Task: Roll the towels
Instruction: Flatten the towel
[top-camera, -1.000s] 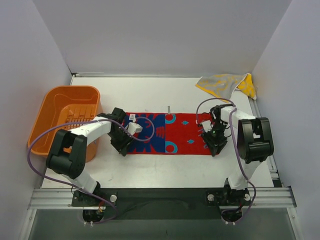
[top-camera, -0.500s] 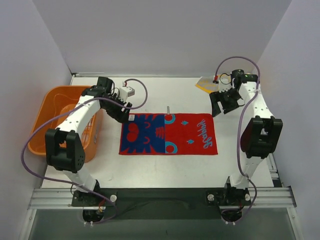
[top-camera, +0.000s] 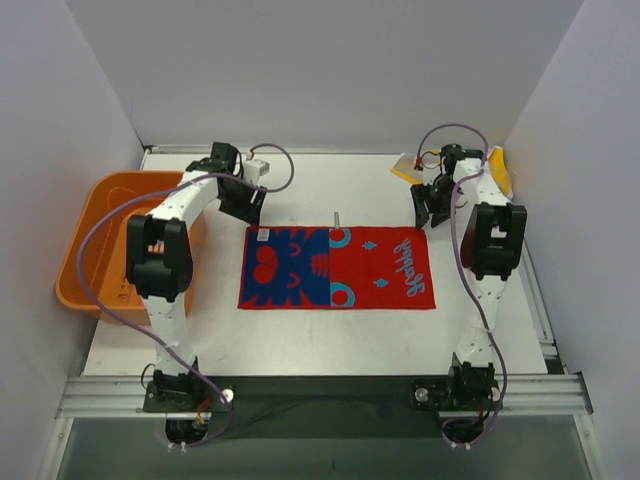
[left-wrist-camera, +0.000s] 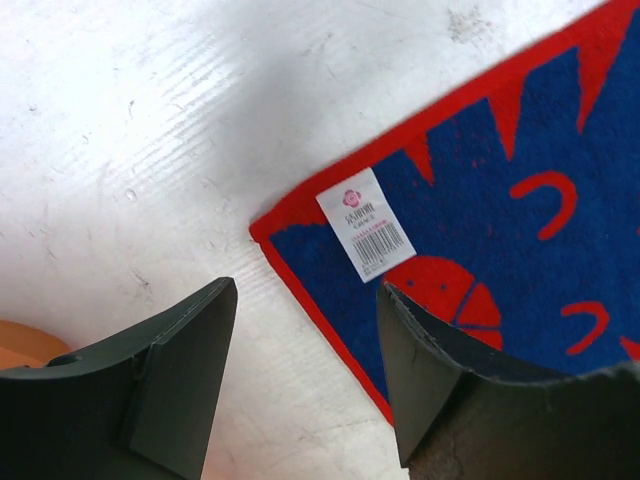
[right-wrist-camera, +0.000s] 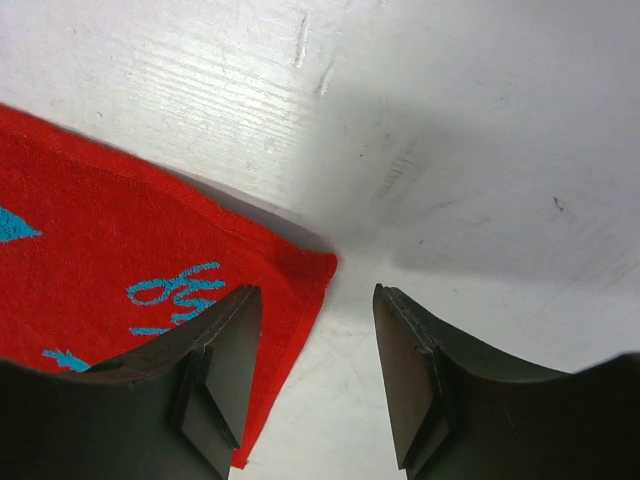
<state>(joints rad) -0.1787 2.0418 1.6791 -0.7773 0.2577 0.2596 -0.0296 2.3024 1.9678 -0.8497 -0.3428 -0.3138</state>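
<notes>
White walls boxed in the pale surface (top-camera: 330, 185), and the red-and-blue towel (top-camera: 335, 268) lay spread flat between the two arms. A second ago both grippers were down at its short ends. Since then they had let go and swung out to its far corners. The left gripper (top-camera: 243, 203) hovered with jaws apart and nothing between them, and the right gripper (top-camera: 432, 208) was likewise open and empty. That read as smoothing done, rolling not yet begun.

The overhead view showed the yellow towel (top-camera: 497, 170) bunched beyond the right gripper and the orange tub (top-camera: 95, 240) out past the left gripper. The left wrist camera caught a white barcode label (left-wrist-camera: 366, 222) on the blue corner just ahead of its fingertips. The right wrist camera showed the red corner, shadow under its edge, just ahead of the open jaws.
</notes>
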